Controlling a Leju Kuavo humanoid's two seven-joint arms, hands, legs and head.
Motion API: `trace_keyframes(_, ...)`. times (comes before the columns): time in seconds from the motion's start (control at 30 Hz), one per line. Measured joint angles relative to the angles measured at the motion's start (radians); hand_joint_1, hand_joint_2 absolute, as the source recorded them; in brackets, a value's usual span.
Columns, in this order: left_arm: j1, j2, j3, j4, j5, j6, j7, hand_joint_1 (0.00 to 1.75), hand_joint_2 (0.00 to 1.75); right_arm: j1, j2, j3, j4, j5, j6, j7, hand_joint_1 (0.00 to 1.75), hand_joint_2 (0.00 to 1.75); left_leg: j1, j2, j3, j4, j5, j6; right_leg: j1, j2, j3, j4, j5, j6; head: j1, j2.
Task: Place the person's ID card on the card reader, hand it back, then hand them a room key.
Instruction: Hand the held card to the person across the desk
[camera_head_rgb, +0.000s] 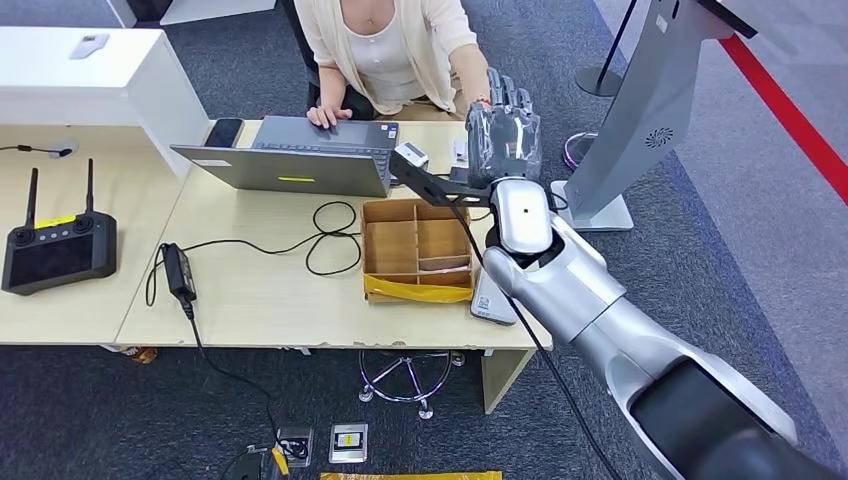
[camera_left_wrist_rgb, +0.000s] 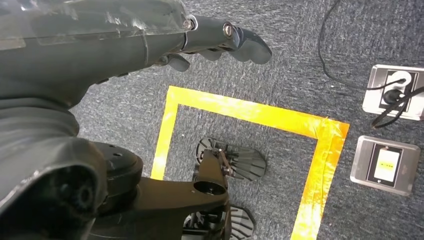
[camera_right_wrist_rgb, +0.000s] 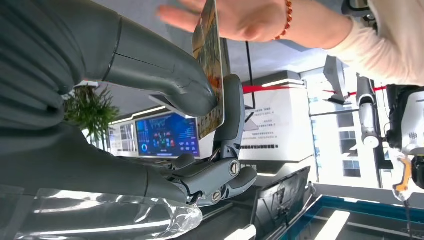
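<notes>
My right arm reaches over the desk toward the seated person (camera_head_rgb: 385, 45). My right hand (camera_head_rgb: 505, 125) is raised in front of them. Up close, that right hand (camera_right_wrist_rgb: 150, 125) pinches a colourful printed card (camera_right_wrist_rgb: 211, 75) between the thumb and a finger. The person's hand (camera_right_wrist_rgb: 240, 20), with a bead bracelet, meets the card's far end. A flat grey device (camera_head_rgb: 493, 298) lies at the desk's front edge beside a cardboard box (camera_head_rgb: 417, 250) with compartments. My left hand (camera_left_wrist_rgb: 150, 45) hangs over the carpet with its fingers stretched out, holding nothing.
An open laptop (camera_head_rgb: 300, 160) stands between me and the person, with a black cable (camera_head_rgb: 330, 235) and power brick (camera_head_rgb: 178, 270) on the desk. A remote controller (camera_head_rgb: 58, 250) lies on the left desk. A grey kiosk stand (camera_head_rgb: 640, 110) rises at the right.
</notes>
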Motion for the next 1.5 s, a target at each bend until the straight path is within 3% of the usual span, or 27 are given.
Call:
trace_keyframes(0.5, -0.013, -0.005, -0.001, 0.0, -0.004, -0.006, 0.028, 0.0, 0.0, -0.043, 0.019, 0.042, 0.07, 0.002, 0.02, -0.027, 1.75, 1.75, 0.0, 0.0, 0.0, 0.0, 0.0, 0.0, 0.0, 0.0, 0.0, 0.0, 0.0, 0.0, 0.0, 0.0)
trace_keyframes(0.53, -0.013, -0.005, -0.001, 0.0, -0.004, -0.005, 0.031, 0.0, 0.0, -0.043, 0.021, 0.043, 0.074, 0.002, 0.016, -0.029, 1.41, 1.75, 0.0, 0.0, 0.0, 0.0, 0.0, 0.0, 0.0, 0.0, 0.0, 0.0, 0.0, 0.0, 0.0, 0.0)
trace_keyframes(0.63, -0.013, -0.005, -0.001, 0.0, -0.002, 0.0, 0.035, 0.0, 0.0, -0.043, 0.027, 0.045, 0.088, 0.0, 0.01, -0.033, 0.1, 0.44, 0.0, 0.0, 0.0, 0.0, 0.0, 0.0, 0.0, 0.0, 0.0, 0.0, 0.0, 0.0, 0.0, 0.0)
trace_keyframes(0.67, -0.013, -0.005, -0.001, 0.0, -0.001, 0.001, 0.036, 0.0, 0.0, -0.043, 0.029, 0.045, 0.093, -0.001, 0.009, -0.034, 0.0, 0.0, 0.0, 0.0, 0.0, 0.0, 0.0, 0.0, 0.0, 0.0, 0.0, 0.0, 0.0, 0.0, 0.0, 0.0)
trace_keyframes(1.07, -0.012, -0.004, 0.0, 0.0, 0.009, 0.007, 0.035, 0.0, 0.0, -0.043, 0.051, 0.045, 0.156, -0.05, 0.012, -0.087, 0.0, 0.0, 0.0, 0.0, 0.0, 0.0, 0.0, 0.0, 0.0, 0.0, 0.0, 0.0, 0.0, 0.0, 0.0, 0.0)
trace_keyframes(1.33, -0.012, -0.004, 0.0, 0.0, 0.013, 0.007, 0.033, 0.0, 0.0, -0.035, 0.05, 0.022, 0.173, -0.138, -0.114, -0.105, 0.0, 0.0, 0.0, 0.0, 0.001, 0.0, 0.0, 0.0, 0.0, 0.0, -0.001, 0.0, 0.0, 0.0, 0.0, 0.0)
trace_keyframes(1.43, -0.009, -0.003, 0.0, 0.0, 0.024, 0.012, 0.021, 0.0, 0.0, -0.03, 0.019, 0.002, 0.175, -0.153, -0.119, -0.056, 0.0, 0.0, 0.0, 0.0, 0.002, 0.001, 0.0, 0.0, 0.0, 0.0, -0.001, -0.001, 0.0, 0.0, 0.0, 0.0)
trace_keyframes(1.5, -0.002, -0.002, 0.001, 0.0, 0.037, 0.02, 0.009, 0.0, 0.0, -0.017, -0.034, -0.025, 0.161, -0.156, -0.081, 0.014, 0.0, 0.0, 0.0, -0.002, 0.002, 0.001, 0.0, 0.0, 0.0, -0.002, 0.001, -0.002, 0.0, 0.0, 0.0, 0.0)
